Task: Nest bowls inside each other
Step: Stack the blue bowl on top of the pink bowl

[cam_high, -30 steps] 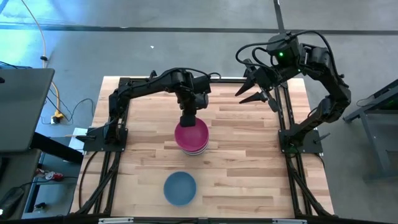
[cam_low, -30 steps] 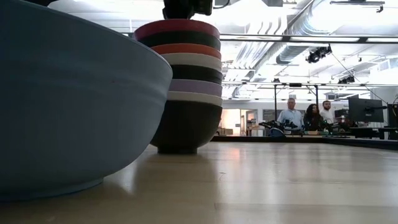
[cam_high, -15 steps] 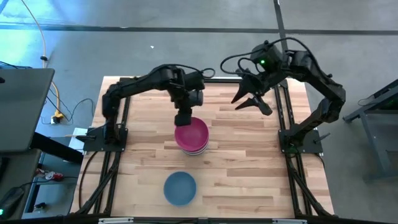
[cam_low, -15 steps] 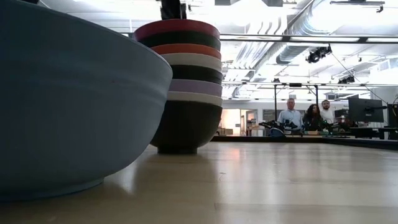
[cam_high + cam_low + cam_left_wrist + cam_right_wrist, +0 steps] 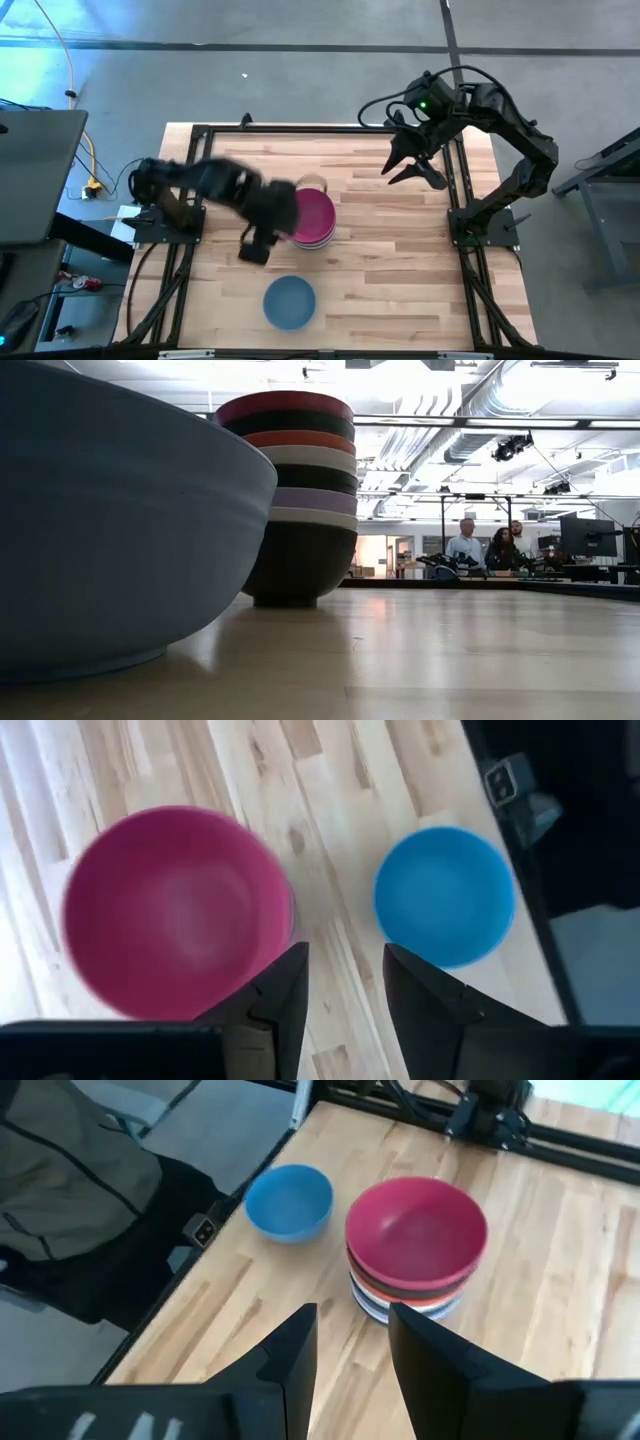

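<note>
Several bowls stand nested in one stack [image 5: 312, 216] at the table's middle, with the magenta pink bowl [image 5: 175, 910] on top. In the low view the stack [image 5: 288, 500] shows black, red, white and lavender rims below it, and a black bowl at the bottom rests on the wood. A light blue bowl [image 5: 289, 302] sits alone near the front edge. My left gripper [image 5: 256, 245] hangs open in the air, left of the stack and above the table between the two. My right gripper [image 5: 410, 172] stays open, high at the far right.
Bare wooden table top [image 5: 400, 270] lies to the right of the stack and the blue bowl. Black frame rails [image 5: 455, 200] run along both sides of the table. People stand in the room far beyond the table [image 5: 470, 545].
My left gripper has left the far rim of the magenta bowl, risen, and swung fast toward the table's near left, away from the stack. The stack has kept still. My right gripper has sunk a little and tipped further down.
</note>
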### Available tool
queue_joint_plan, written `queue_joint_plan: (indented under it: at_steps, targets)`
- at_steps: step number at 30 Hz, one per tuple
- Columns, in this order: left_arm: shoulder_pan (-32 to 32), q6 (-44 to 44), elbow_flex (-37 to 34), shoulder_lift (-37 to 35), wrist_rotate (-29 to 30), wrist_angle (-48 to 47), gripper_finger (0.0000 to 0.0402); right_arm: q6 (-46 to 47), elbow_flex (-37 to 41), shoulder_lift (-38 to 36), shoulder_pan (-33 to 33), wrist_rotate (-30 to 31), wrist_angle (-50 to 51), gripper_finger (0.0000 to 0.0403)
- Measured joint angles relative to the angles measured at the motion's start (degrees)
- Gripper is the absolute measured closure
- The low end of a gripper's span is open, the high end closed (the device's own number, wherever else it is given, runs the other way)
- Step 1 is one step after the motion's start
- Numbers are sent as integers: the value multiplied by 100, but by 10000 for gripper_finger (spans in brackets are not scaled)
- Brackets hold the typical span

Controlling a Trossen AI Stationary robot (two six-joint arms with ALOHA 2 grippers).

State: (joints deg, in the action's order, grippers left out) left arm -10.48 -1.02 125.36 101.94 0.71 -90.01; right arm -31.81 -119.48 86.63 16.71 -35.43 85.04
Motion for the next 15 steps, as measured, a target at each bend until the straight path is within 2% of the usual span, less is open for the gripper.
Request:
queue_joint_plan:
  at_steps: [4,7,15]
  targets:
    - [-770,446,-137,277,890,26,283,-57,0,-7,0,-148,-93,284]
    - [-1135,776,-571,434,1426,59,284,-39,0,-7,0,-150,-204,284]
    - [-1365,1190,-2394,487,1489,1377,284,-16,-2,-7,0,-162,-292,284]
